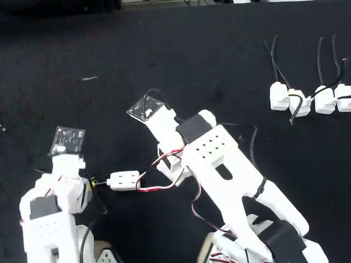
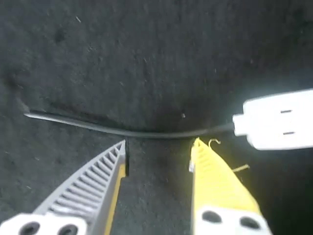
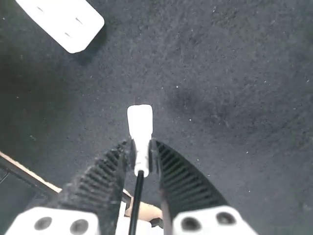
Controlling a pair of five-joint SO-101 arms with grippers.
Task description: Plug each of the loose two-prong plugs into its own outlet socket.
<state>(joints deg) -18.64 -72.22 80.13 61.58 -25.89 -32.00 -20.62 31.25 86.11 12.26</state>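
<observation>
- Presently found the right claw (image 3: pixel 142 145) closed tight on a white plug (image 3: pixel 140 122), pinched between both black fingers (image 3: pixel 105 174) at its cord end, the plug's body sticking out past the fingertips.
- Noted a black cord (image 3: pixel 137 191) running back from that plug between the fingers; prongs not made out.
- Recorded the gripped plug over the black desk (image 3: pixel 234 73), apart from a white outlet socket (image 3: pixel 66 22) lying flat farther off with two slots facing up.
- Found the left claw (image 2: pixel 159 147) partly open and holding nothing, with a grey finger (image 2: pixel 93 186) on one side and a yellow finger (image 2: pixel 215 181) on the other.
- Noted both of those fingertips just beside a thin black lead (image 2: pixel 122 131) lying across the desk; cannot tell whether touching it.
- Traced that lead into the end of the outlet socket, just past the yellow finger.
- From the high view, placed the socket between the left arm (image 1: pixel 51 223) and the right arm (image 1: pixel 224 170), toward the arms' side of the desk, with red and white wires (image 1: pixel 155 188) looping beside it.
- Logged four more white pieces (image 1: pixel 325 99) with black cords in a row at the far right of the desk, well apart from both arms; cannot tell plugs from sockets there.
</observation>
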